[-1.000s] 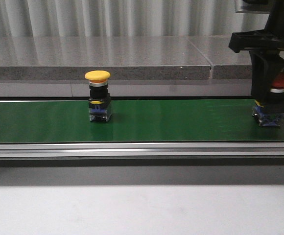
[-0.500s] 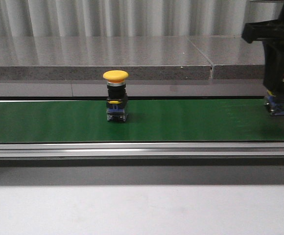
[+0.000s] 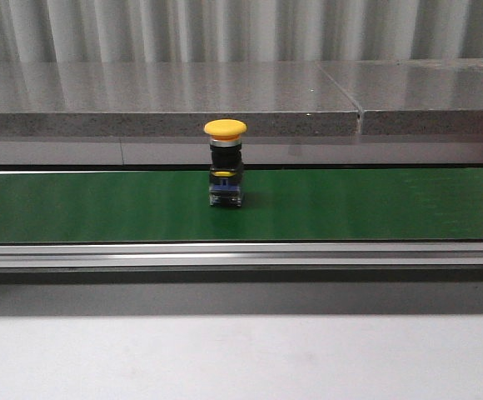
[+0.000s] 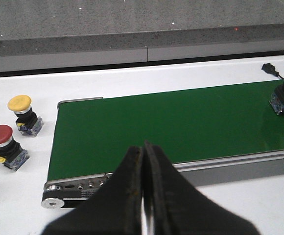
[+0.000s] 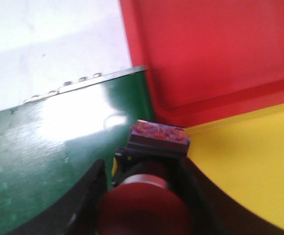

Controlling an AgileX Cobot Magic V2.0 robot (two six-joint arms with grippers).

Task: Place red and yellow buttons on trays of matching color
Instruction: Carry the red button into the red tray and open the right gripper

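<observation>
No legible text or markings anywhere.

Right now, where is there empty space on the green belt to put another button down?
The green belt is bare on both sides of the yellow button, which stands near the middle. In the left wrist view the whole stretch from the belt's end to that button is open. Off the belt's end it is more crowded: a spare yellow button and a red button sit there.

front: level, side-on | wrists: overhead, close | shared: green belt
</observation>
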